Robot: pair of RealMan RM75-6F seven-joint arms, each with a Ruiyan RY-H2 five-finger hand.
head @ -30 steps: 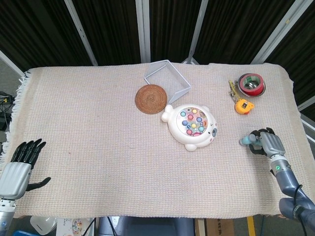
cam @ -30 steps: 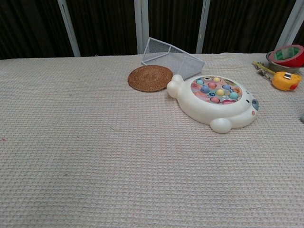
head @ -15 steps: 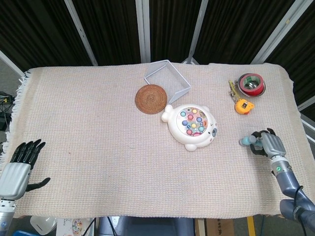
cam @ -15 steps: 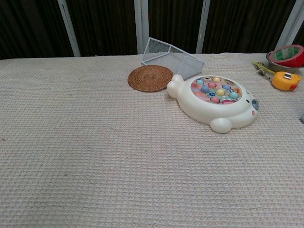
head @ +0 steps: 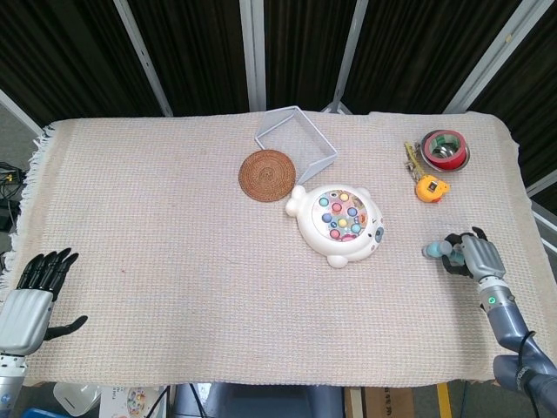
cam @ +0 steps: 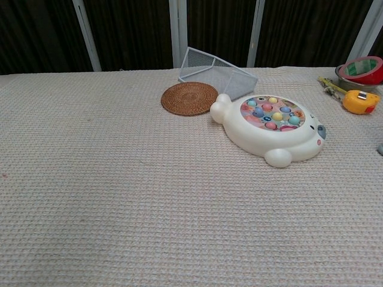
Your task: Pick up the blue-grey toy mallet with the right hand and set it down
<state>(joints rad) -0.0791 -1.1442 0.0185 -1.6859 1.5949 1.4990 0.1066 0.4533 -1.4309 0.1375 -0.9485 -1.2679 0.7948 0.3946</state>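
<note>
In the head view the blue-grey toy mallet [head: 432, 251] lies at the right side of the table, its head poking out to the left of my right hand [head: 470, 257]. That hand's dark fingers are curled around the mallet's handle, low on the cloth. The handle itself is hidden inside the hand. In the chest view only a sliver of the mallet [cam: 380, 149] shows at the right edge. My left hand [head: 33, 300] hangs at the near left corner with its fingers spread and nothing in it.
A white seal-shaped fishing toy [head: 338, 224] sits mid-table, left of the right hand. Behind it are a round woven coaster [head: 267, 174] and a tipped wire basket [head: 296, 137]. A yellow tape measure [head: 430, 187] and a bowl holding red tape [head: 446, 149] stand at the far right.
The right hand has barely moved, with the mallet still in it. The left hand is still at the same height.
</note>
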